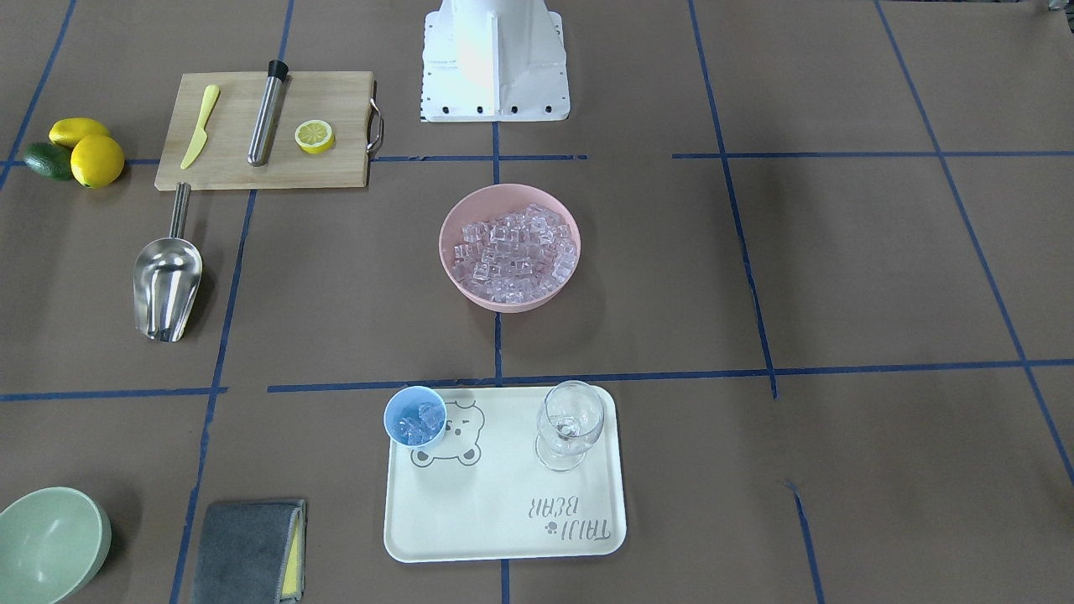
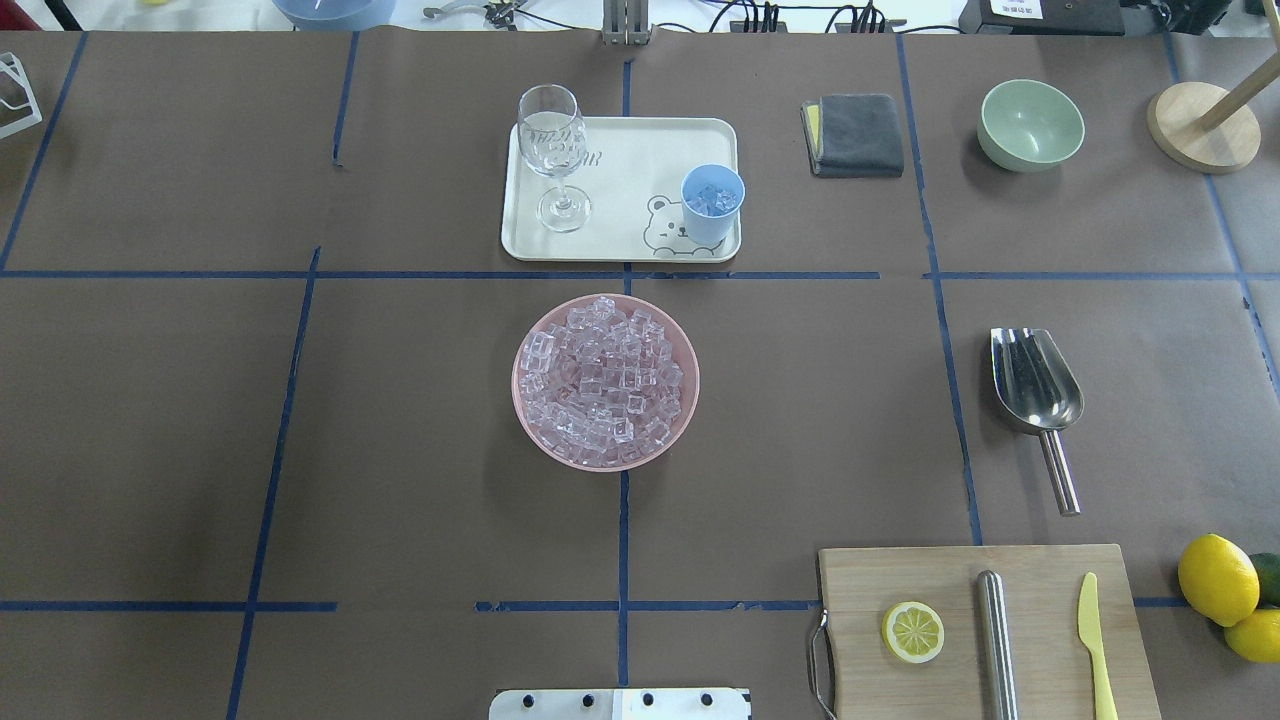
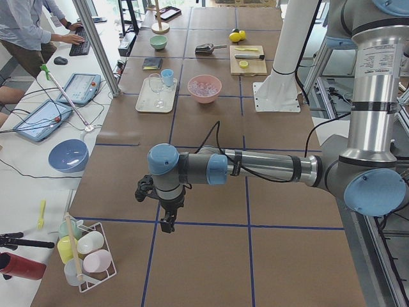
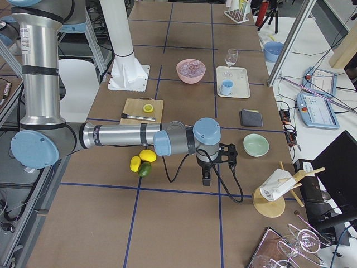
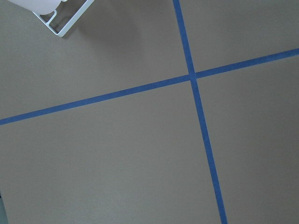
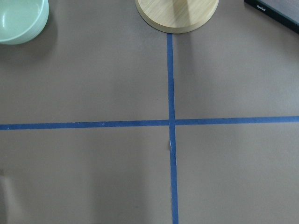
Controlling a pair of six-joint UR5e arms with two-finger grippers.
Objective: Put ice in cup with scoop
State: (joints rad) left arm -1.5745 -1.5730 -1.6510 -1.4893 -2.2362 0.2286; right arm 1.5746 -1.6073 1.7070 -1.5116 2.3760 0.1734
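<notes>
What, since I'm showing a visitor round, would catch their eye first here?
A pink bowl heaped with ice sits in the middle of the table. Beyond it, a tray holds a blue cup with ice and a stemmed glass; the steel scoop lies on the robot's right.

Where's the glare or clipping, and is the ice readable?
Front-facing view: the white robot base is blown out, the scoop carries bright streaks. Overhead view: even light, soft shadows, ice in the pink bowl sharp, cubes in the cup discernible. Both wrist views: flat, no glare.
</notes>
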